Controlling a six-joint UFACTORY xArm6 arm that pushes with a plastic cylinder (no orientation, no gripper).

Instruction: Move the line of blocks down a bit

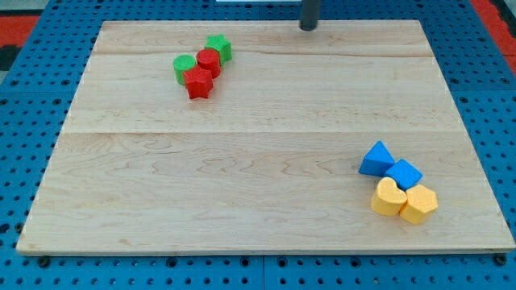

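The rod is seen entering from the view's top, upright, with my tip [308, 27] set on the wooden board [242, 185] just inside its top edge. No block is touched or pushed by the tip. Four blocks are packed in a short slanted line to the left of and slightly below the tip: a green star [218, 47], a red cylinder [209, 62], a green cylinder [184, 67] and a red star [197, 82]. Wide bare wood is left below this line. Far below the tip, toward the board's right edge, a blue triangular block [376, 159], a blue cube [403, 173], a yellow heart [388, 197] and a yellow hexagon [418, 203] are clustered.
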